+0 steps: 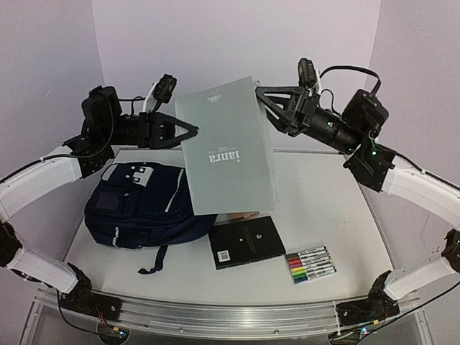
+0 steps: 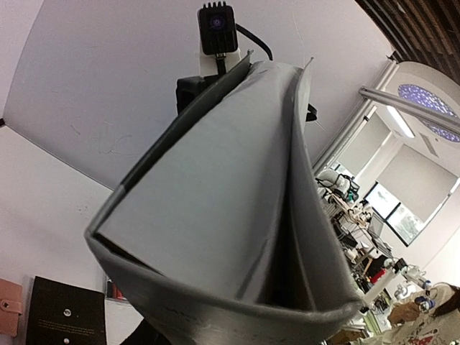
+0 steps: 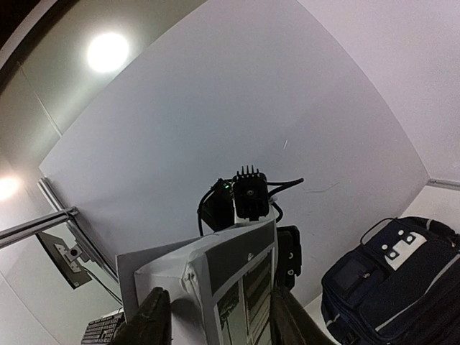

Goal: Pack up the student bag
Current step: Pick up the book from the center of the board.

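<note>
The navy-blue student bag (image 1: 140, 205) lies on the table at the left, zip pockets up; it also shows at the right edge of the right wrist view (image 3: 395, 280). A large grey book (image 1: 226, 147) hangs tilted in the air above the table's middle. My right gripper (image 1: 260, 95) is half open at its top right corner, with the fingers (image 3: 147, 320) on either side of the book (image 3: 215, 280). My left gripper (image 1: 192, 131) meets the book's left edge. The book (image 2: 215, 215) fills the left wrist view and hides those fingers.
A black book (image 1: 246, 241) lies flat in front of the bag, also seen in the left wrist view (image 2: 65, 313). A pack of coloured markers (image 1: 310, 264) lies to its right. A pink item (image 2: 8, 307) lies beside the black book.
</note>
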You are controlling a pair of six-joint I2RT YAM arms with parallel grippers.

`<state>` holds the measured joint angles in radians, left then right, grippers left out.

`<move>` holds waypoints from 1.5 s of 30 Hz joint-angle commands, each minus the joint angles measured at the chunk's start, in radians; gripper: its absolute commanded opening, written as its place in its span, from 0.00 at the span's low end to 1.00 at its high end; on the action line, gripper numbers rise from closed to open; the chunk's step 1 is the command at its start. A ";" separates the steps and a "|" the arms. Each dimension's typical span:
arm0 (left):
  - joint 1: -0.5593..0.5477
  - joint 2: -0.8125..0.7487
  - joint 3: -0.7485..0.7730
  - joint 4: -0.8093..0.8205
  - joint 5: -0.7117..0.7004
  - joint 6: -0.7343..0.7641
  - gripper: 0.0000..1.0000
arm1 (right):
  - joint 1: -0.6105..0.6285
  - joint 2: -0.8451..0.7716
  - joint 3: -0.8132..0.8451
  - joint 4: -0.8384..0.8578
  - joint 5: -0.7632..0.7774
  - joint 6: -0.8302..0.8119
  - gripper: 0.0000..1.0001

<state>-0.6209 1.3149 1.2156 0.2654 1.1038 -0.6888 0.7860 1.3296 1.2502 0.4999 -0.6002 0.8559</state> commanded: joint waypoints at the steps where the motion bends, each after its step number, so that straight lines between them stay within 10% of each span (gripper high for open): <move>1: -0.001 -0.071 0.014 -0.071 -0.146 -0.008 0.08 | 0.002 -0.025 -0.024 0.033 0.007 -0.016 0.62; 11: 0.045 -0.046 0.076 -0.229 -0.260 -0.069 0.06 | 0.001 -0.035 -0.054 0.035 -0.047 -0.037 0.97; 28: 0.116 -0.001 0.079 -0.249 -0.217 -0.137 0.08 | 0.003 -0.001 -0.054 -0.071 -0.026 -0.102 0.98; 45: 0.117 0.074 0.171 -0.439 -0.158 -0.010 0.18 | 0.014 0.080 -0.049 -0.141 0.017 -0.152 0.38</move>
<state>-0.5095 1.3757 1.3067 -0.0846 0.9688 -0.7702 0.7879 1.4082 1.1687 0.3129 -0.5777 0.7270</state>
